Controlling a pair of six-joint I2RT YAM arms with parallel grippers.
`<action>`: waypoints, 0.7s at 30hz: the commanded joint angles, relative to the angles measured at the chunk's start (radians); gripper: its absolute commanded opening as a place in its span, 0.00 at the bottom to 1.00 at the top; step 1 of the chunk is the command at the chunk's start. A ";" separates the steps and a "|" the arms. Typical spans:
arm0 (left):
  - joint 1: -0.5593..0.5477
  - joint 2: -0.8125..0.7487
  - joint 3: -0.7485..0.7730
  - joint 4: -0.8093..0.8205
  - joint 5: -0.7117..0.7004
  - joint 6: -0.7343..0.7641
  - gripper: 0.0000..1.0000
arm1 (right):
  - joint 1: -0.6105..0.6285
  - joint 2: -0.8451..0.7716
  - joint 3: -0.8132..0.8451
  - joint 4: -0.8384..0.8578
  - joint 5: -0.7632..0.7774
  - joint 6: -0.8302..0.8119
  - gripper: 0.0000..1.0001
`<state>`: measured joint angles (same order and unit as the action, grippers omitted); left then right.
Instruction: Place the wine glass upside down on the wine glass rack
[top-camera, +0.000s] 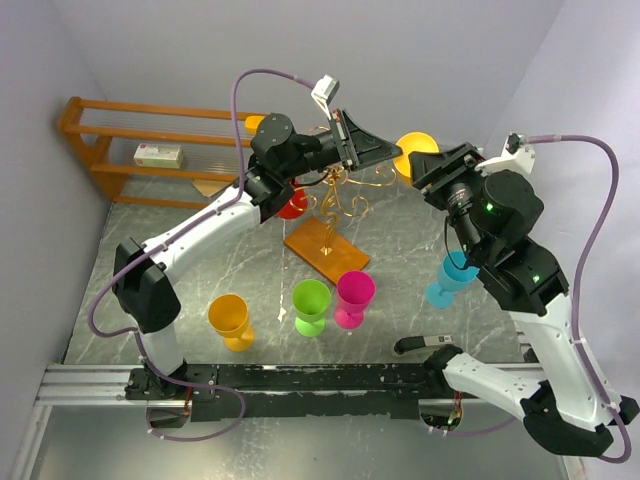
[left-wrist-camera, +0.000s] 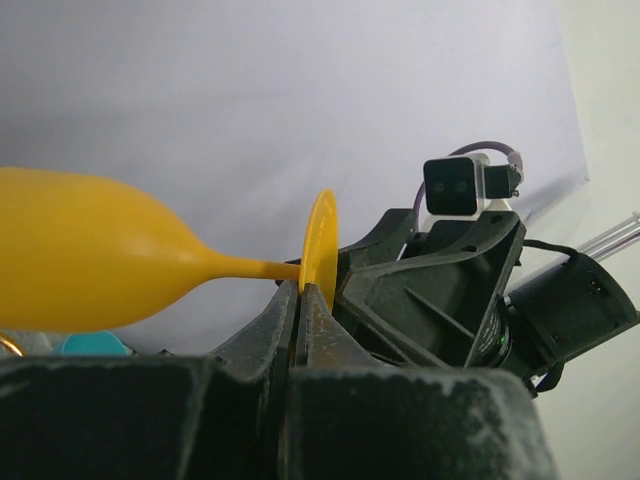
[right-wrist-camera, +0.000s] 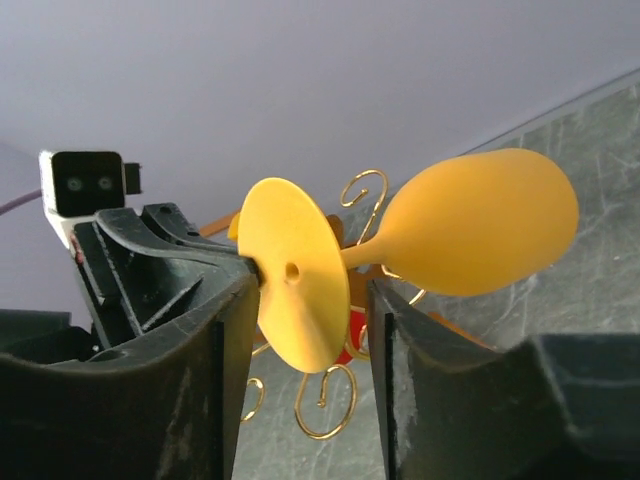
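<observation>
A yellow wine glass (top-camera: 415, 150) is held upside down in the air, above and to the right of the gold wire rack (top-camera: 335, 195) on its orange-brown base (top-camera: 326, 248). My left gripper (left-wrist-camera: 298, 290) is shut on the rim of the glass's foot disc (left-wrist-camera: 320, 250), and the bowl (left-wrist-camera: 80, 260) points down. My right gripper (right-wrist-camera: 308, 290) is open, with one finger on each side of the foot disc (right-wrist-camera: 295, 285). The bowl (right-wrist-camera: 480, 225) lies beyond its right finger. Gold spiral arms (right-wrist-camera: 330, 405) show behind the glass.
A red glass (top-camera: 292, 207) sits at the rack. Orange (top-camera: 230, 320), green (top-camera: 310, 305), magenta (top-camera: 354, 297) and blue (top-camera: 452, 280) glasses stand on the grey table. A wooden shelf (top-camera: 100, 150) with a white box (top-camera: 158, 154) stands at the back left.
</observation>
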<state>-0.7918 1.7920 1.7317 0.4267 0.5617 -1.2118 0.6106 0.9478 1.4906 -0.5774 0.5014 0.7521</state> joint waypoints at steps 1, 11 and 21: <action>0.010 -0.031 -0.030 0.068 -0.002 -0.014 0.07 | 0.000 -0.032 -0.042 0.102 -0.012 0.051 0.38; 0.020 -0.070 -0.061 0.017 -0.028 0.028 0.31 | 0.001 -0.084 -0.136 0.205 -0.021 0.100 0.00; 0.118 -0.174 -0.039 -0.297 -0.150 0.345 0.68 | -0.001 -0.043 -0.219 0.335 0.106 -0.005 0.00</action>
<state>-0.7322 1.6909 1.6718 0.2684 0.4850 -1.0515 0.6117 0.8764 1.2980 -0.3416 0.5331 0.8059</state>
